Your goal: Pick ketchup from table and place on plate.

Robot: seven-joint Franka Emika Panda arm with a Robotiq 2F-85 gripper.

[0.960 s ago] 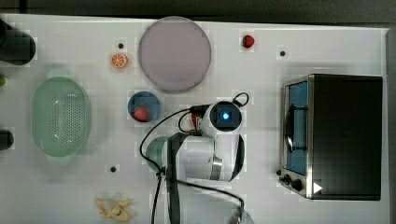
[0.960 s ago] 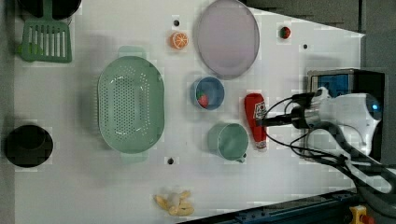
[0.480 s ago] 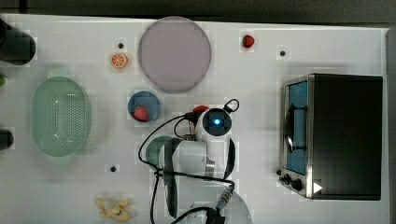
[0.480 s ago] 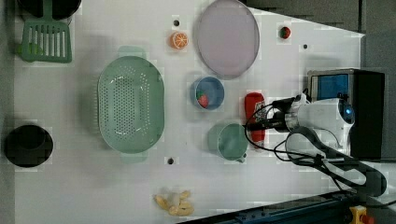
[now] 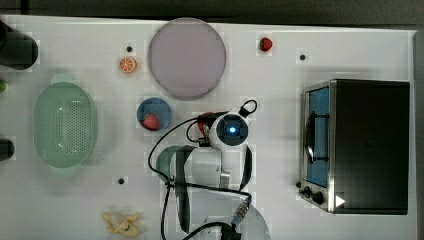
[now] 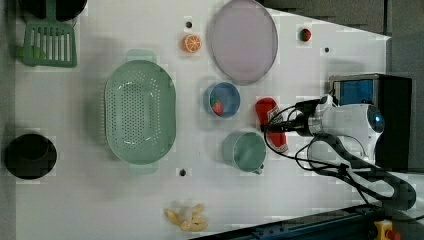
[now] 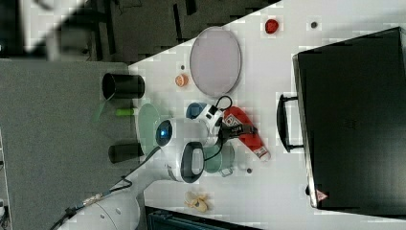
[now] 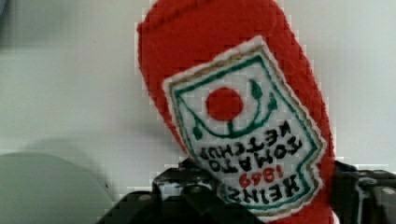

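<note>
While the ketchup [image 6: 272, 125] lies flat on the worktop [image 6: 90, 200] between the blue bowl [image 6: 223, 99] and the toaster oven [image 5: 367, 145], near the green mug [image 6: 244, 150], the end effector [image 7: 235, 130] straddles its middle – fingers [image 8: 187, 186] close beside the soft red body, though whether they actually pinch it I cannot tell. Risk: the plush bottle squashes or slips out on lifting, or swings and clips the bowl en route to the plate [image 5: 186, 57] – which sits well apart.
</note>
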